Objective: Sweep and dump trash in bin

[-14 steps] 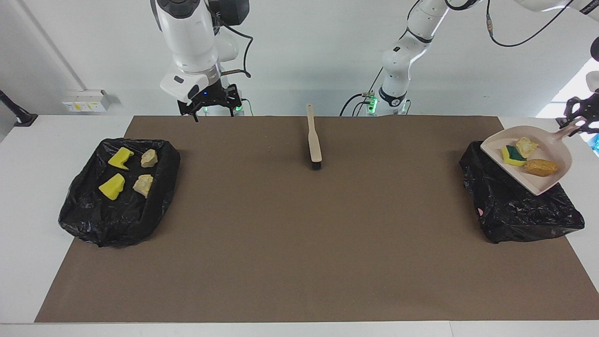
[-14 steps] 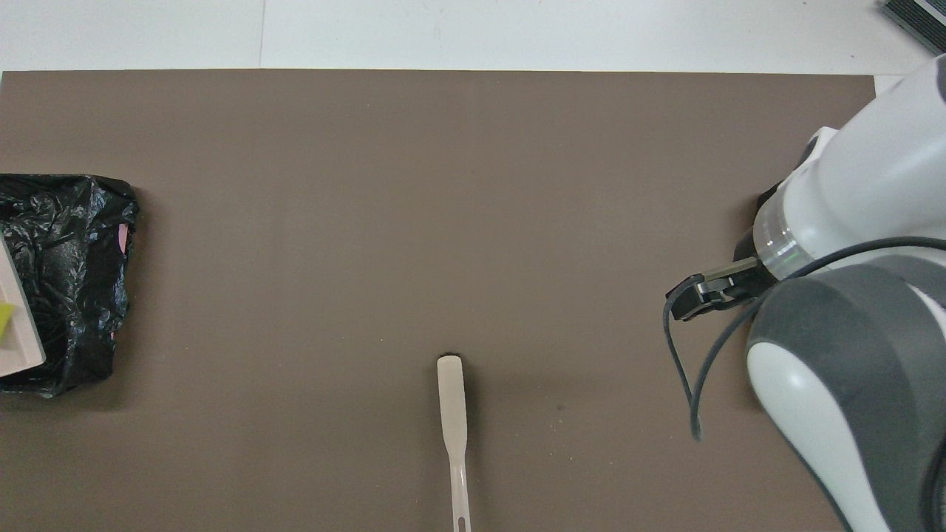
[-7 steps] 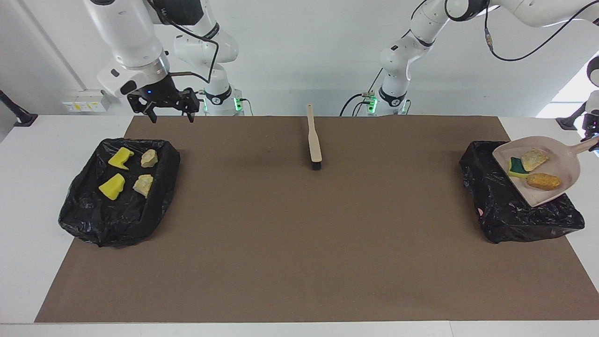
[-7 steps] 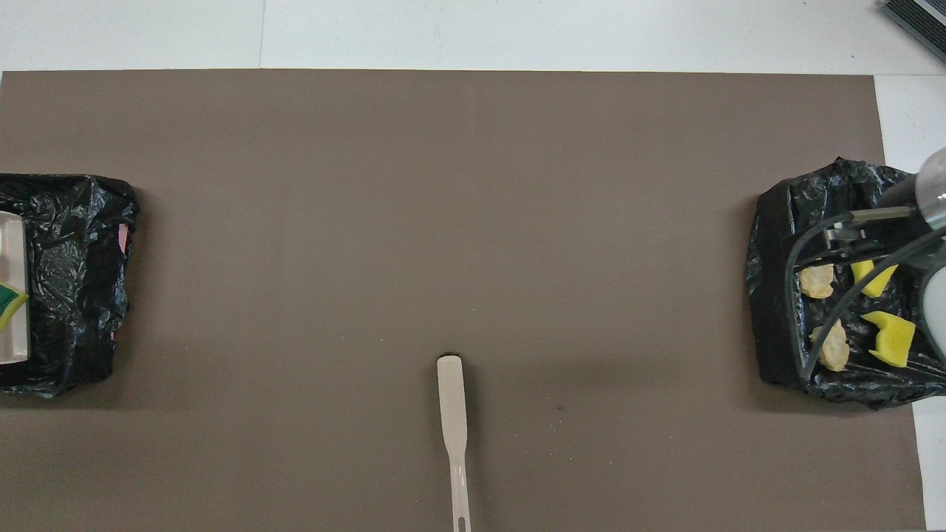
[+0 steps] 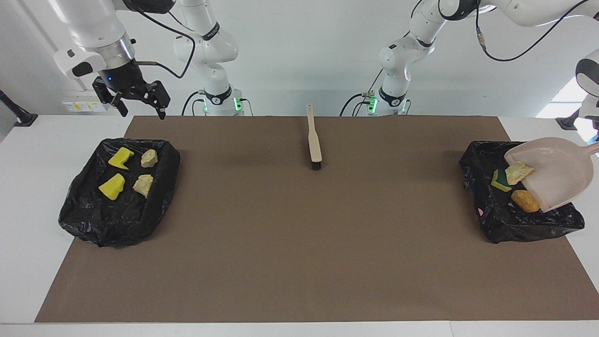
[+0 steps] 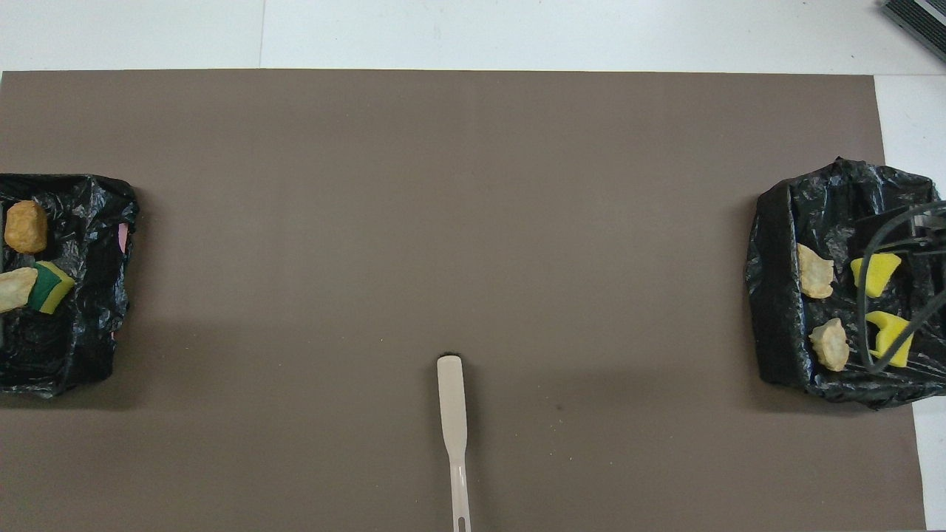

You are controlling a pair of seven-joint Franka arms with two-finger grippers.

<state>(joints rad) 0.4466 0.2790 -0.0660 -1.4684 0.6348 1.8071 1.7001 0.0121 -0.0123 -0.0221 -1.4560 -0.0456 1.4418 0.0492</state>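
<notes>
The brush (image 5: 314,138) lies on the brown mat (image 5: 299,243) at the middle of the table's robot-side edge, handle toward the robots, bristles pointing away from them.

At the left arm's end of the table sits a black-lined bin (image 5: 514,220). The dustpan (image 5: 554,172) is tilted over it, mouth down. The left pincer is out of view past the picture's edge, shut on the dustpan's handle. Three bits of trash are at the pan's lip, in or dropping into the bin: a green-backed sponge (image 5: 500,180), a tan pastry piece (image 5: 517,172) and a golden-brown bun (image 5: 526,201). In the overhead view all three lie within the bin's liner.

At the right arm's end a second black-lined bin (image 5: 117,220) holds two yellow sponge wedges (image 5: 120,158) (image 5: 112,186) and two pastry bits (image 5: 149,158) (image 5: 143,184). The right pincer (image 5: 138,110) hangs in the air above that bin, fingers wide apart and holding nothing.
</notes>
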